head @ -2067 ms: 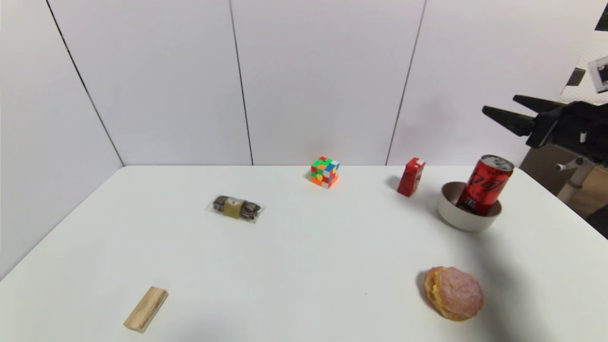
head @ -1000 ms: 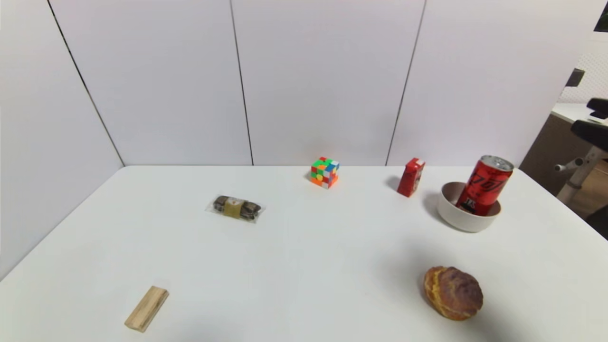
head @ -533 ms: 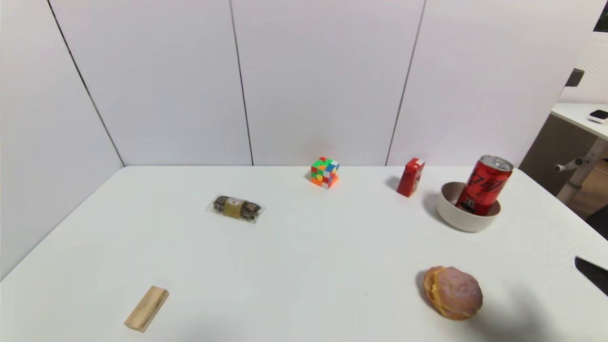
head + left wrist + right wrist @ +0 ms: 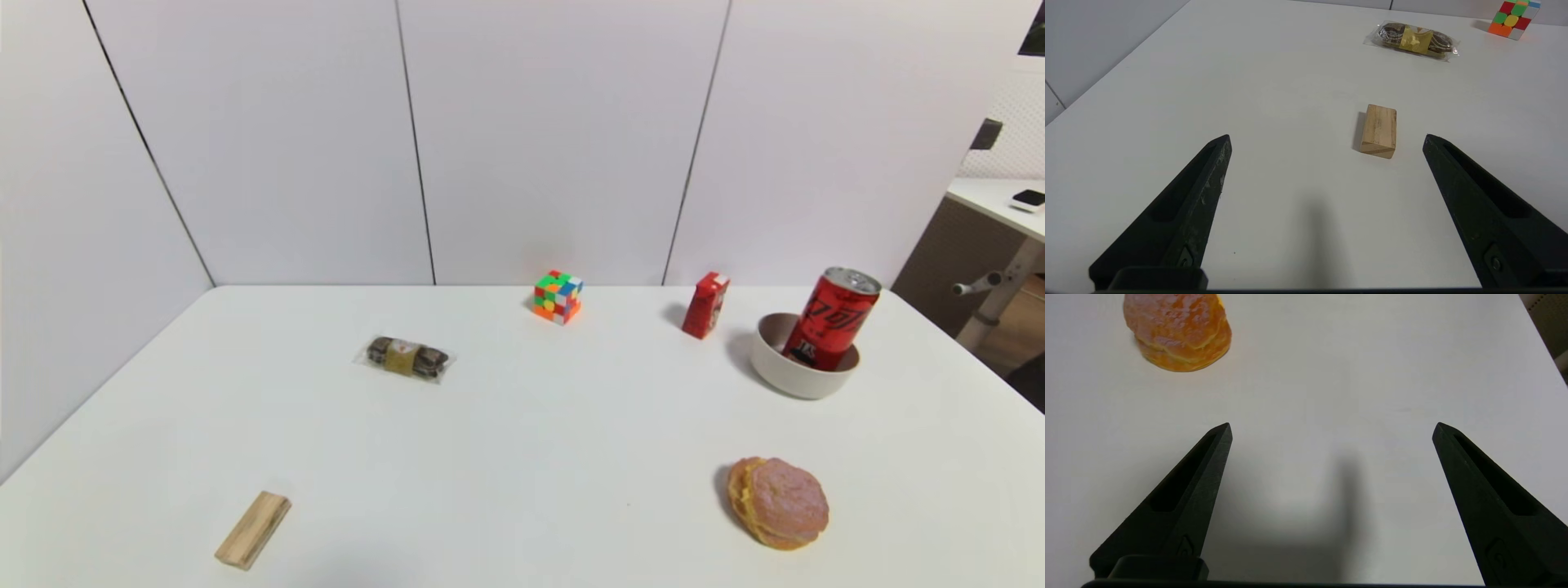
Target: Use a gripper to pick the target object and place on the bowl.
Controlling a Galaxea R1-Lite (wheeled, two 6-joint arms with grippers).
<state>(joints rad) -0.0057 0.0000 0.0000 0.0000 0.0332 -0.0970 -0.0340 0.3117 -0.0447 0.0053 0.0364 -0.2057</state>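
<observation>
The tall red soda can [image 4: 839, 320] with black lettering and a silver top stands tilted inside the off-white bowl [image 4: 796, 376] at the table's far right. Neither gripper shows in the head view. My right gripper [image 4: 1331, 426] is open and empty, low over bare table near the front right, with the bun ahead of it. My left gripper [image 4: 1327, 139] is open and empty over the front left of the table, with the wooden block just ahead of it.
A small red carton [image 4: 706, 305] stands left of the bowl. A colour cube [image 4: 558, 296] sits at the back middle, a wrapped snack [image 4: 404, 358] at mid left, a wooden block [image 4: 252, 530] at front left, a bun [image 4: 780, 502] at front right.
The right gripper, earlier open above and right of the can, has drawn back, dropped to the front right and left the head view. The can stays in the bowl.
</observation>
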